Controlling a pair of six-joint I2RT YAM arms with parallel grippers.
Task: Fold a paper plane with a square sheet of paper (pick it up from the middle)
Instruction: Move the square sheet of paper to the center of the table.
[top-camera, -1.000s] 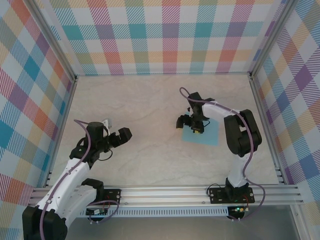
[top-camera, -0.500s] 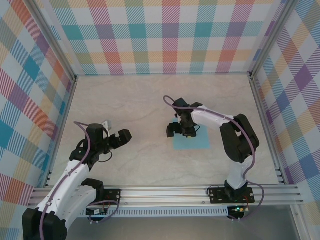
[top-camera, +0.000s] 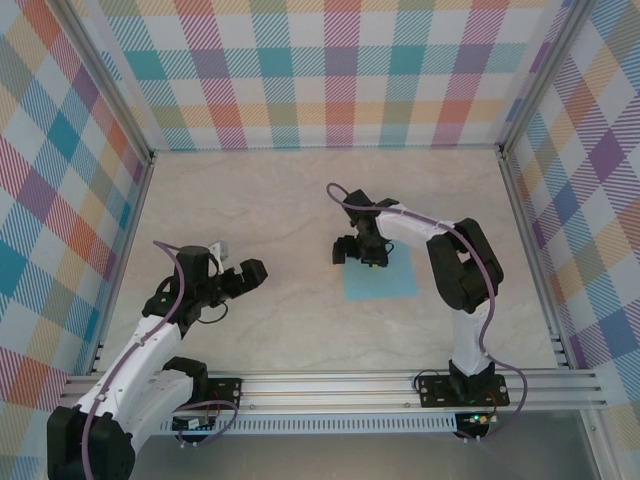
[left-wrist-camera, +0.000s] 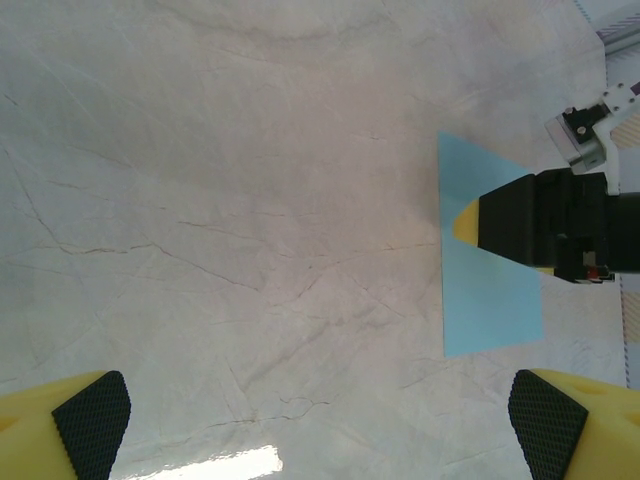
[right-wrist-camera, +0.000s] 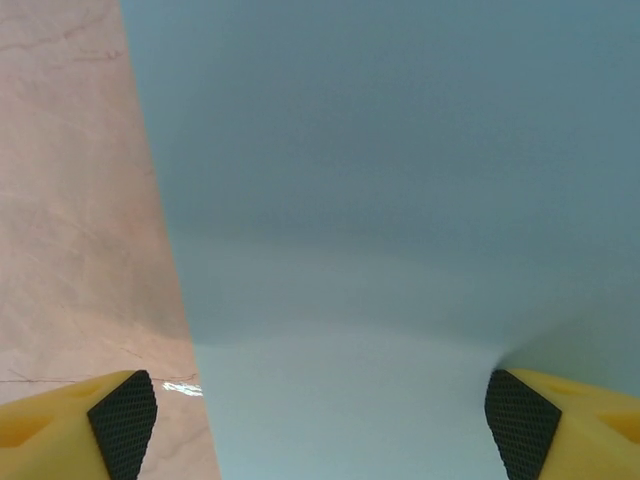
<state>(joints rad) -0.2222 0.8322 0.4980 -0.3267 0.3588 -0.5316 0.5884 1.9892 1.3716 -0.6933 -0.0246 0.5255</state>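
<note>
Right of centre on the pale marble-patterned bench (top-camera: 260, 200) lies the thin, plain light-blue square sheet of paper (top-camera: 385, 278), flat and unfolded, no crease visible in it. The right tool (top-camera: 358, 252) is low over the sheet's far-left part. From its wrist camera, its yellow fingers with black textured pads (right-wrist-camera: 122, 422) are spread wide: one pad sits over bare bench just off the sheet's left edge, the other over the paper. Whether the pads touch the surface cannot be told. The left tool (top-camera: 248, 272) is well apart from the sheet on the left side of the bench, its fingers likewise spread and empty.

Such paper should be very light and limp, and likely to slide on the smooth bench instead of lifting. No edge stands up to grip, so the likely hold is in the middle: press both pads onto the sheet and draw them together to raise a small ridge. Too hard a pinch would leave a stray crease. The right tool looks off-centre for that.

No brand, label or writing is readable on the paper, bench or tools.
</note>
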